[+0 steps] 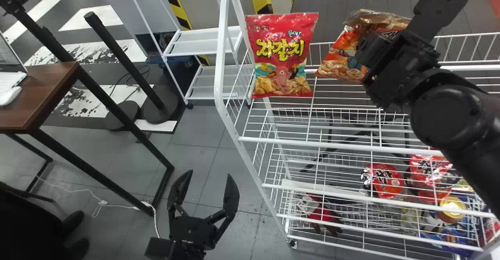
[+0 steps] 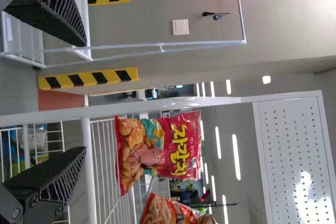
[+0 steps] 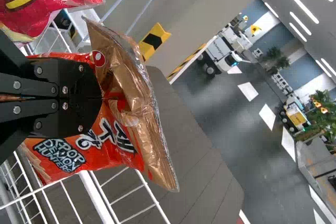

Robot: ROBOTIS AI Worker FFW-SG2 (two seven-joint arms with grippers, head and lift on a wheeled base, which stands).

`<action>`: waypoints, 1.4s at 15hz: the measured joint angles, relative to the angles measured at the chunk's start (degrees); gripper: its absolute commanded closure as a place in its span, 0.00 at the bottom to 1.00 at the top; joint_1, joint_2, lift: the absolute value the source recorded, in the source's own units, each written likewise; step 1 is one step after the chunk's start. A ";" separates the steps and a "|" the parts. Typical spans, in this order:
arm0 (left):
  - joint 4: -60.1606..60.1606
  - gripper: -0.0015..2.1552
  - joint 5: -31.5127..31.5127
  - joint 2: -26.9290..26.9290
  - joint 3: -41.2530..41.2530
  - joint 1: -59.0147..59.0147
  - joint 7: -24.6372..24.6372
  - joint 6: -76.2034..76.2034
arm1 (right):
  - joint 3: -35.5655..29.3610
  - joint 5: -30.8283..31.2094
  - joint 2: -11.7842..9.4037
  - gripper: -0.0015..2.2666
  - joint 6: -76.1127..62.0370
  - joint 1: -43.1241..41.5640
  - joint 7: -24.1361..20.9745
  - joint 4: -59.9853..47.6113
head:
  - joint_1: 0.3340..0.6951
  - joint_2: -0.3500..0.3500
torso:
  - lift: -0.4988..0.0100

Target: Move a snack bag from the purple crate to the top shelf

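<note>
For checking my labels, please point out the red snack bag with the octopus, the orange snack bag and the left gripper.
Red snack bag (image 1: 282, 75): head view, the octopus on its front.
Orange snack bag (image 1: 339, 68): head view, the pictured snacks on its front.
Left gripper (image 1: 209, 173): head view, midway between its open fingertips.

Finish data: my left gripper (image 1: 209, 173) has matt black finger pads, rough and ridged. The orange snack bag (image 1: 340, 63) is glossy, crinkled film (metallic-looking along one end). The shelf rack (image 1: 220, 61) is smooth, white-coated metal wire; the table top (image 1: 43, 92) looks wooden.
</note>
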 measured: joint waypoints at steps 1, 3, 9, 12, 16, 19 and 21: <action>0.03 0.05 -0.01 0.00 0.03 -0.01 -0.01 -0.05 | -0.01 -0.15 0.00 0.99 1.07 -0.34 0.32 0.28 | 1.00 1.00 | 0.98; 0.04 0.05 0.00 0.00 0.11 -0.02 -0.02 -0.17 | -0.33 -0.79 0.00 0.99 4.33 -0.95 1.35 0.80 | 1.00 1.00 | 0.98; 0.04 0.05 0.01 -0.04 0.12 -0.02 -0.02 -0.34 | -2.46 -1.60 0.00 0.61 13.01 -1.91 3.99 1.12 | 1.00 1.00 | 0.98; 0.04 0.05 -0.02 -0.15 0.12 -0.02 -0.02 -0.71 | -3.55 -1.58 0.00 0.35 17.09 -2.00 6.62 1.11 | 1.00 1.00 | 0.98; 0.04 0.05 -0.05 -0.17 0.12 0.06 -0.02 -0.97 | -4.04 -1.15 0.00 0.24 18.79 -2.05 7.42 1.20 | 1.00 1.00 | 0.98; -0.02 0.05 -0.07 -0.09 0.12 0.07 -0.06 -1.03 | -4.30 -0.93 0.00 0.13 19.91 -2.11 7.57 1.22 | 1.00 1.00 | 0.98; -0.04 0.05 -0.07 -0.08 0.12 0.12 -0.11 -1.03 | -4.64 -0.77 0.00 0.08 21.27 -2.27 7.83 1.22 | 1.00 1.00 | 0.98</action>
